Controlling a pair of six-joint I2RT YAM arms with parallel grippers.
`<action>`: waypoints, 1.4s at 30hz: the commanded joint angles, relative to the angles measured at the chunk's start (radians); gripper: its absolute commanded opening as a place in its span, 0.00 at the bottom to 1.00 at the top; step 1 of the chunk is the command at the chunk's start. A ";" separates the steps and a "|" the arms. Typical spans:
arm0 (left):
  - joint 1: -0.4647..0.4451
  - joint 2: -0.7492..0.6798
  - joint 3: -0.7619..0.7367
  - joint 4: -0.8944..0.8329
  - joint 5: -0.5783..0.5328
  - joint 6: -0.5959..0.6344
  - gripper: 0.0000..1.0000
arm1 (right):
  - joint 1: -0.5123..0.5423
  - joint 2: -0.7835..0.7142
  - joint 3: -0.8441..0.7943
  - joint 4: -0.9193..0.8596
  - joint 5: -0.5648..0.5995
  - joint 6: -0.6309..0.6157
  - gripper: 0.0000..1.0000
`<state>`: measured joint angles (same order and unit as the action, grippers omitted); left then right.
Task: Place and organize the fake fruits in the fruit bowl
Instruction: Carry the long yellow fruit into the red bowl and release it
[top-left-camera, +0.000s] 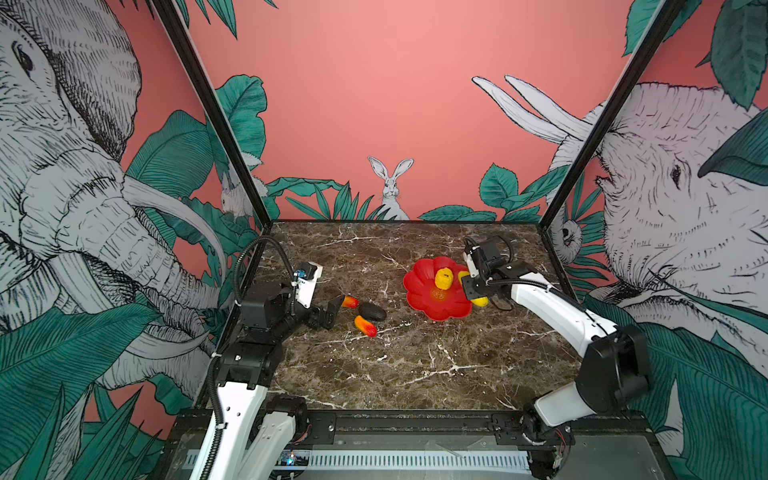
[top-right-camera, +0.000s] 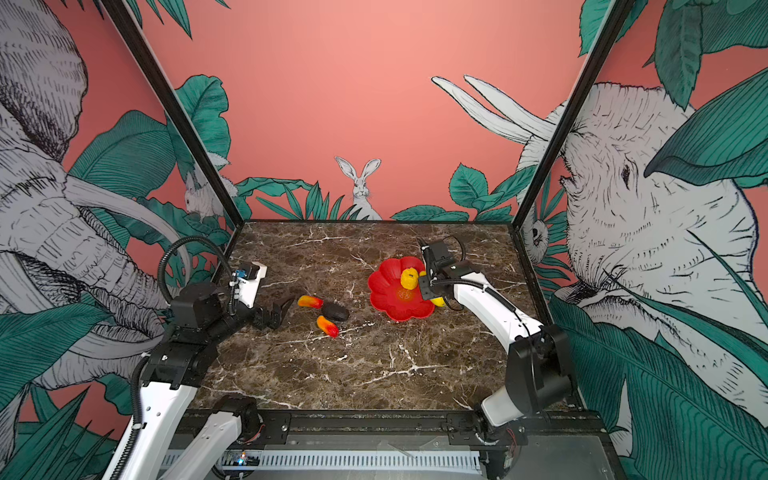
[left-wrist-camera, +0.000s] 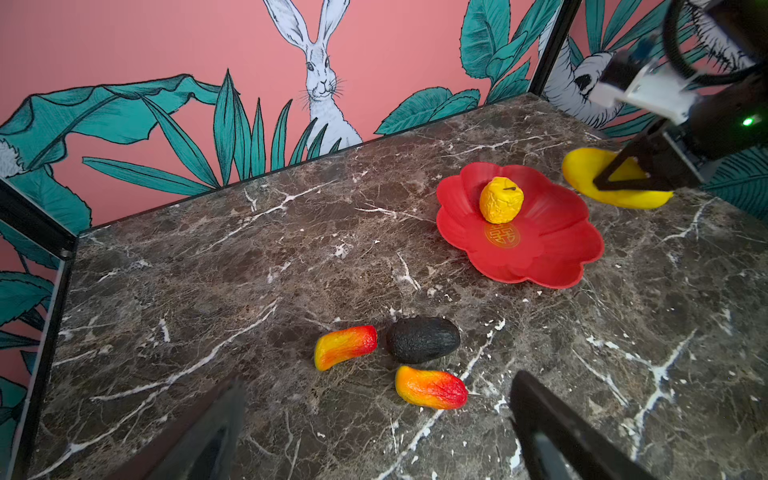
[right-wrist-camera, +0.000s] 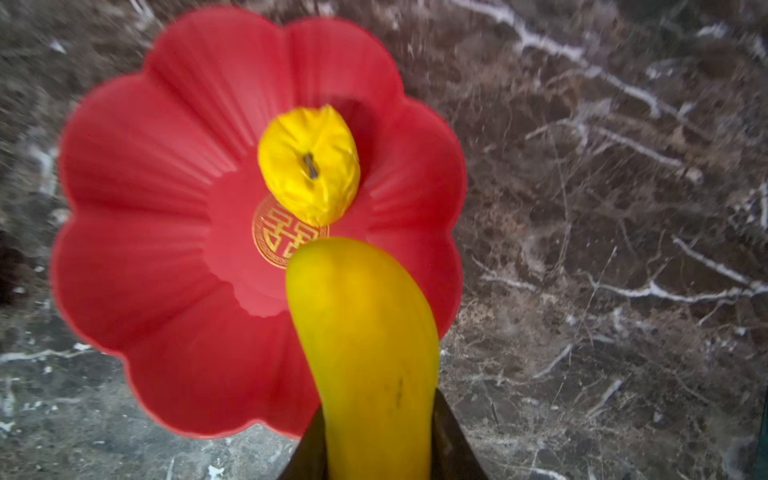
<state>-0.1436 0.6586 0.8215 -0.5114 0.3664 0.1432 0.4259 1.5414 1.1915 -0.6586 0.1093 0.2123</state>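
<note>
As my right pincer is clamped around the middle of the long yellow fruit at the rim of the flower-shaped red bowl, I judge it light, rigid, slick: grip mid-body. My left pincer stands open, empty.

Glossy red flower-shaped plastic dish, gold emblem at centre. Bumpy yellow round plastic fruit. Smooth long yellow plastic fruit. Black oval plastic fruit. Far tapered plastic fruit and near tapered plastic fruit: yellow-orange blending to red. Dark brown marble surface, white veins.
</note>
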 joint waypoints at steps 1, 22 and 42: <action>0.000 -0.010 -0.007 0.004 0.008 0.012 1.00 | -0.002 0.029 0.002 -0.009 0.007 0.036 0.29; -0.001 -0.003 -0.009 0.004 0.003 0.015 1.00 | -0.016 0.178 0.010 0.141 -0.056 0.081 0.30; -0.001 -0.010 -0.010 0.004 0.006 0.016 1.00 | -0.027 0.251 0.050 0.187 -0.063 0.101 0.32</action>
<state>-0.1436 0.6594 0.8215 -0.5114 0.3656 0.1436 0.4046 1.7752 1.2125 -0.4923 0.0444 0.2913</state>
